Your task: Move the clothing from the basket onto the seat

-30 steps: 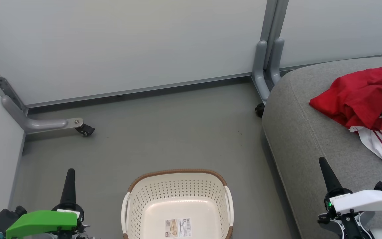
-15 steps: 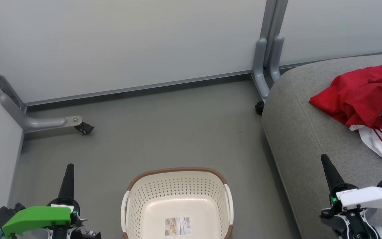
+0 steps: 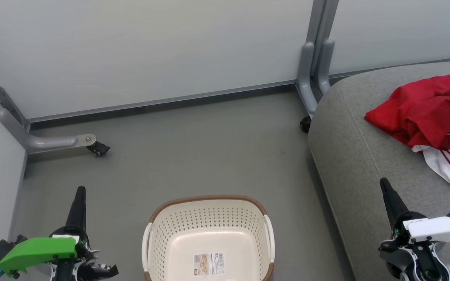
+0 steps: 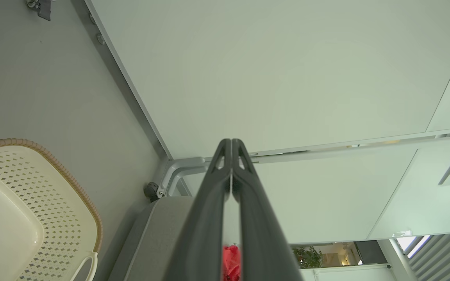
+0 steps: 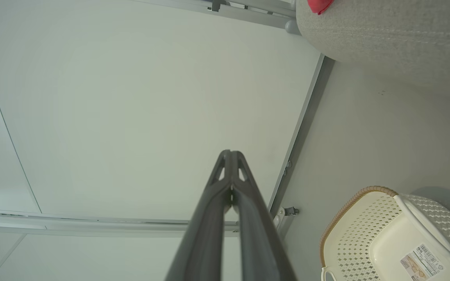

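The red clothing [image 3: 432, 113] with white striped trim lies crumpled on the grey seat [image 3: 358, 156] at the right; a red bit of clothing [image 4: 231, 263] peeks between my left fingers, and the clothing [image 5: 318, 4] shows above the seat [image 5: 385, 35] in the right wrist view. The cream basket [image 3: 209, 238] with its brown rim stands on the floor at bottom centre, holding nothing but a label sticker; the basket [image 4: 22, 203] and the basket [image 5: 389, 234] appear in both wrist views. My left gripper [image 3: 79, 192] is shut at the lower left, holding nothing. My right gripper [image 3: 384, 182] is shut over the seat's front, holding nothing.
Pale partition panels close off the back and left. A grey partition foot with a castor [image 3: 98, 149] lies on the floor at the left, and twin grey posts [image 3: 315, 74] stand by the seat's far corner. Grey floor [image 3: 209, 148] stretches between basket and wall.
The whole head picture has shifted slightly, so the camera moved. Both grippers stay shut; the left sits a little higher in view. Clothing and basket lie as before.
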Motion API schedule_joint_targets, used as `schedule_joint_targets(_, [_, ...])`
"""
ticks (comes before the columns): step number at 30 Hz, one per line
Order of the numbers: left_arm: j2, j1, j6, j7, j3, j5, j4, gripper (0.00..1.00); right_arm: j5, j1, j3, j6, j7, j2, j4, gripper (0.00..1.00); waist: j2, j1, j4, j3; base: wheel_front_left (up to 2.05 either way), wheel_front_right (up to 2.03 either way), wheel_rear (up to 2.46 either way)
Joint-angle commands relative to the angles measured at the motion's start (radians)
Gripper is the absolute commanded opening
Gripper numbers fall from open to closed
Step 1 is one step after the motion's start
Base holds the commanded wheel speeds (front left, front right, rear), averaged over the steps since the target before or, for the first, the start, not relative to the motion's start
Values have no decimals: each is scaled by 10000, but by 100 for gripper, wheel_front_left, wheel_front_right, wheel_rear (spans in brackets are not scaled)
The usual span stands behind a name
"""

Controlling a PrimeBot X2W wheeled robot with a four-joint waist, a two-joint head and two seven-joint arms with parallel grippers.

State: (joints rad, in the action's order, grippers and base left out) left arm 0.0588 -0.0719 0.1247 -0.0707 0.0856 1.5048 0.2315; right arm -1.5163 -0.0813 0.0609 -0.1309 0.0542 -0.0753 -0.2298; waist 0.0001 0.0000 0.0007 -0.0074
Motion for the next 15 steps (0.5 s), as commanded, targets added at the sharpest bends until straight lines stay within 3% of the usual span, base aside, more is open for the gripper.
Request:
schedule_joint_targets(1, [58, -219, 67, -66, 48, 217, 11, 0, -216, -163, 60, 2, 81, -12, -25, 0, -1, 0, 0, 9, 0, 0, 0])
schedule_joint_targets(15, [40, -435, 85, -334, 159, 1134, 139, 0, -1157, -299, 237, 3, 354, 26, -142, 0, -1, 0, -6, 93, 0, 0, 0])
